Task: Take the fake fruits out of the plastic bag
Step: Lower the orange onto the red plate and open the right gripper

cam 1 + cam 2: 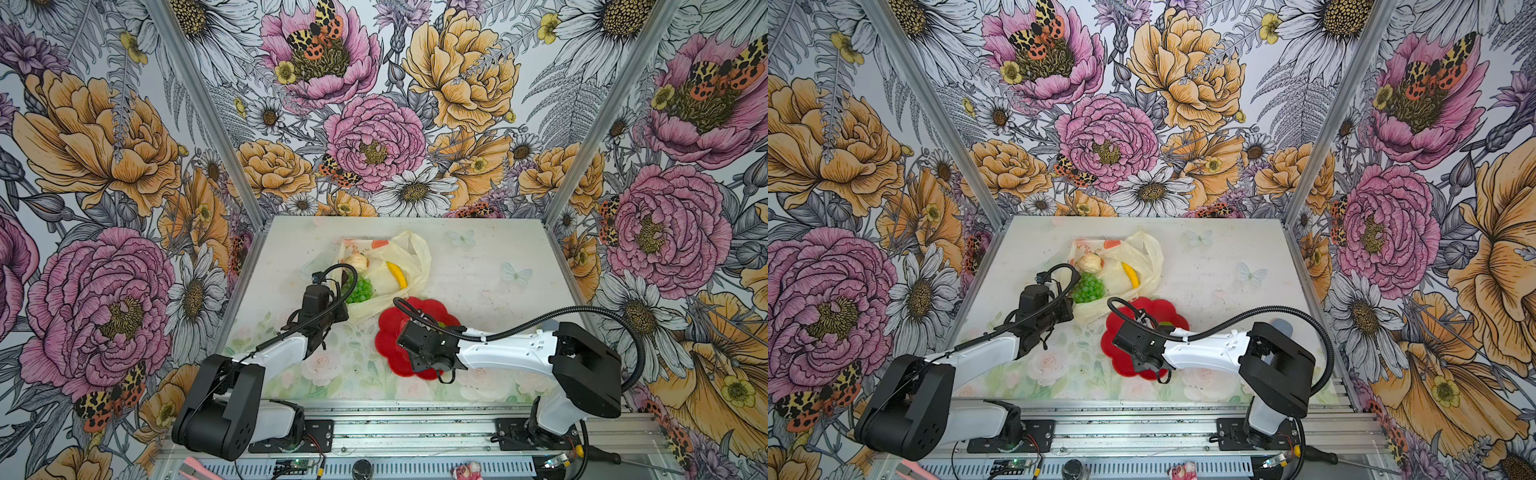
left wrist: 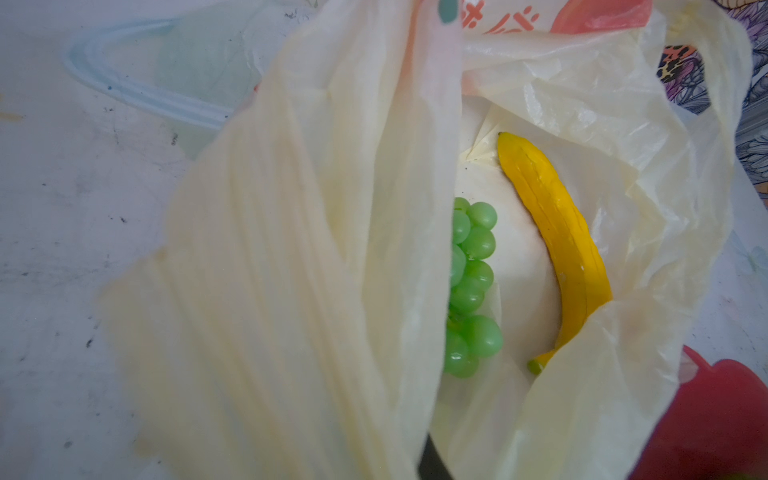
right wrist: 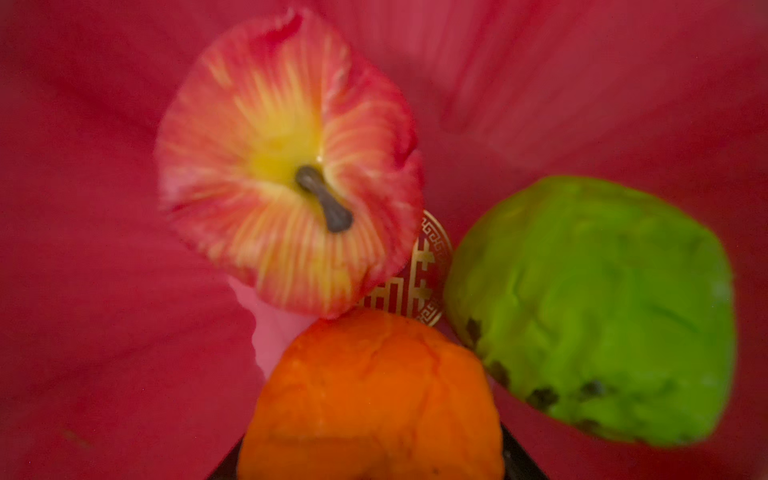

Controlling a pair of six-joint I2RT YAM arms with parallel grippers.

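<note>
1. My left claw [image 1: 341, 311] is mostly hidden. In the left wrist view the plastic bag [image 2: 291, 257] rises right up to the lens and covers much of the view, with one dark sliver of finger [image 2: 432, 461] at the frame's edge. The claw is pinched together on that lifted fold of the bag's near edge.
2. My right claw [image 3: 372, 469] is cut off too, and in both top views my own wrist covers it. The right wrist view shows only dark finger edges, set against either side of the orange [image 3: 374, 386], so the claw is clamped on the orange. I cannot tell whether the orange rests on anything.
3. The apple [image 3: 286, 166] and the orange cannot be seen from above. The green round fruit [image 3: 590, 307] shows there only as a sliver past my wrist.
4. A dark piece [image 1: 347, 276] beside the grape bunch [image 1: 359, 289] sits half behind my left cable, and I cannot tell what it is.
5. The bag lies open on the bench [image 1: 498, 291]. In its mouth the grape bunch lies just beyond my left claw, and the banana [image 1: 397, 274] lies farther in, to the right. The cream piece [image 1: 356, 262] lies behind the grapes, toward the back wall.
6. The red plate [image 1: 390, 328] lies just beside the bag's near edge. Below my right claw the apple touches the orange, and the green round fruit sits close beside them. All three are blurred.
</note>
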